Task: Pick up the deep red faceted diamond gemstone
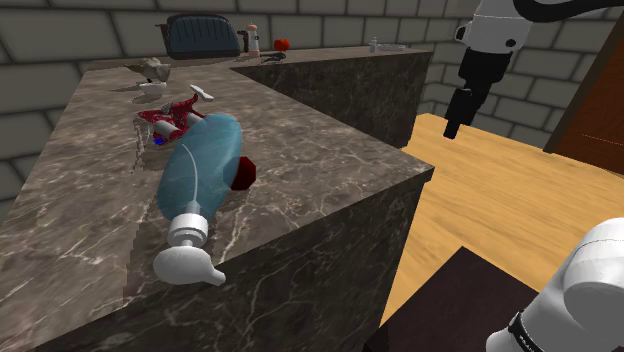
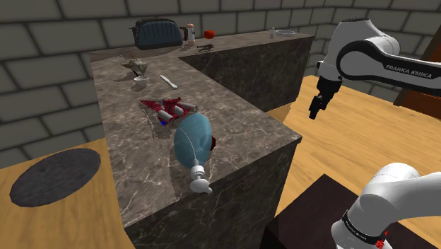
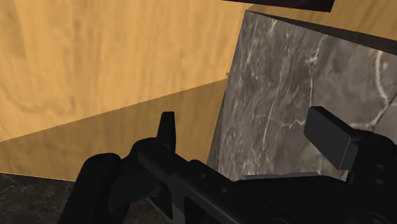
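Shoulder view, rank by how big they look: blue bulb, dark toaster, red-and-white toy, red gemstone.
1. blue bulb
2. dark toaster and red-and-white toy: they look alike, and the toaster stands farther back, so unranked
3. red gemstone

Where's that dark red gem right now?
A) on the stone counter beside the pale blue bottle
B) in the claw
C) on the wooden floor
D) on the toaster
A: the gem lies on the counter next to the blue bottle, while the open claw hangs over the floor.
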Action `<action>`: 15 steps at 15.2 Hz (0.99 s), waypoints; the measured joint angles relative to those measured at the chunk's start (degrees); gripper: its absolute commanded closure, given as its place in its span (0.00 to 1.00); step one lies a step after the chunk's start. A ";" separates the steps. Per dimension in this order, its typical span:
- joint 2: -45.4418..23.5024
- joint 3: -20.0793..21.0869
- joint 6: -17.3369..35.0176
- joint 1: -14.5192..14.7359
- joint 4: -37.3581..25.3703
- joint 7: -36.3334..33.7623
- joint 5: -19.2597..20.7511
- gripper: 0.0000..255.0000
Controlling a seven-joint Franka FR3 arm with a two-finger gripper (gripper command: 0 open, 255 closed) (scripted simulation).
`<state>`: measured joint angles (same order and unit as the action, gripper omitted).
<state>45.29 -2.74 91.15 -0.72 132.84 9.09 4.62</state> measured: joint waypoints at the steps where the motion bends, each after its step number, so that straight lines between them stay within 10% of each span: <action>1: 0.00 0.00 0.00 0.00 0.00 0.00 0.00 0.00; 15: -11.13 8.73 14.16 9.25 -6.13 2.54 -4.05 0.00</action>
<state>34.16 5.99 105.30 8.53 126.72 11.63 0.58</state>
